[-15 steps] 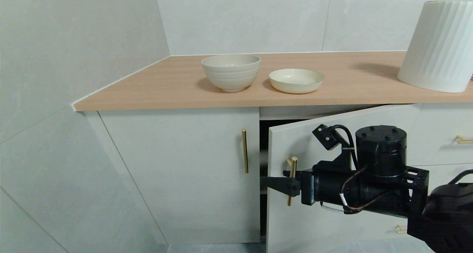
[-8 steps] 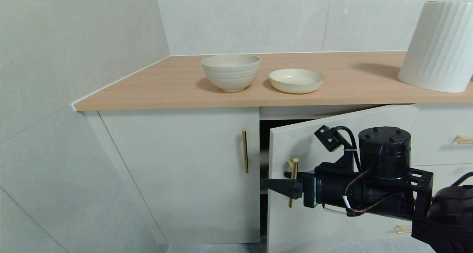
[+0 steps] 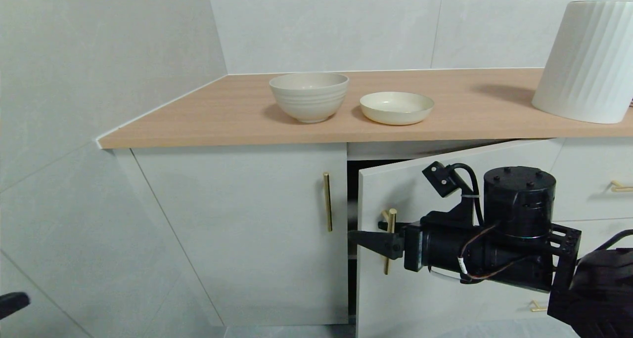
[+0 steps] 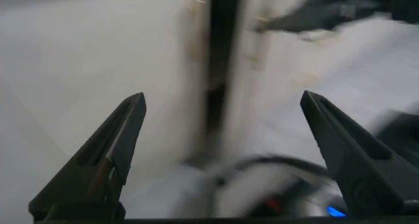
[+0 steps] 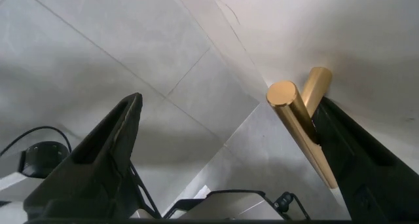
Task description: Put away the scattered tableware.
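got the right gripper spread wide round the upright brass handle of the ajar door, right beside one finger. left gripper gaping too, well off. bowl and dish sitting higher, farther back on the countertop.

Behind the ajar cabinet door, the cupboard's inside is too dark to read; above and right of it, the ribbed white container is cut off.

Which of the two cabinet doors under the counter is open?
The right-hand door, standing ajar with the right gripper at its handle; the left door sits shut.
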Robot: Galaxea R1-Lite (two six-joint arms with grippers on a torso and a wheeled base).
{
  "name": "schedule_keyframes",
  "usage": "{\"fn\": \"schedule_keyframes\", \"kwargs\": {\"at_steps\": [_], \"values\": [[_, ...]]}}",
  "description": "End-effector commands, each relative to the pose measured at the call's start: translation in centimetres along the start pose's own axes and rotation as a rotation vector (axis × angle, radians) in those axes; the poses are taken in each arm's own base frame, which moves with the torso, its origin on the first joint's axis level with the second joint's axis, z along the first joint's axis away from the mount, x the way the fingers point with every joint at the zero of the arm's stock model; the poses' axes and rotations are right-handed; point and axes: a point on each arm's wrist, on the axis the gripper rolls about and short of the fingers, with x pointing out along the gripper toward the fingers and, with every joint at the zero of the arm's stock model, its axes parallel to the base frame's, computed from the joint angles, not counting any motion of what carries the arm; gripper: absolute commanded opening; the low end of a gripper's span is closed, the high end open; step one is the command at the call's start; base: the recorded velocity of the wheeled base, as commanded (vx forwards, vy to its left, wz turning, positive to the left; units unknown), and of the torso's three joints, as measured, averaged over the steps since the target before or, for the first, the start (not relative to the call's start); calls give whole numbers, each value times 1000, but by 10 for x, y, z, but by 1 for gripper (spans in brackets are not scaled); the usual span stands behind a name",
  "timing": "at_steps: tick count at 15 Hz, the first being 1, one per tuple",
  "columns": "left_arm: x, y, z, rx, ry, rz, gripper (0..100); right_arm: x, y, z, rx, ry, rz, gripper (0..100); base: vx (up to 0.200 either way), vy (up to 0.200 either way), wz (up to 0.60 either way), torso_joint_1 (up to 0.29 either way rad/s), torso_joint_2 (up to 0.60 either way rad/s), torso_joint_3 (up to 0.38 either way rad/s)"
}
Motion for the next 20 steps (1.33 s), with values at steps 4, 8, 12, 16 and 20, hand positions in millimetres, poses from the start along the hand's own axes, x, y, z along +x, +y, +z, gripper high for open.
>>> {"fn": "schedule_keyframes", "kwargs": {"at_steps": [4,8,12,16,20], "values": [[106,54,3,-252,353,-236,100,2,-2,-2,4,10,-3,100,0,0,0,0,0,0],[131,59,-19,-306,453,-277,100,4,-5,-7,10,25,-10,100,0,0,0,0,0,0],[136,54,-23,-327,473,-309,100,4,-4,-6,9,24,-11,100,0,0,0,0,0,0],[137,52,-20,-358,450,-311,100,4,-4,-6,8,24,-10,100,0,0,0,0,0,0],[145,54,-19,-353,445,-320,0,4,-4,-6,8,24,-10,100,0,0,0,0,0,0]]}}
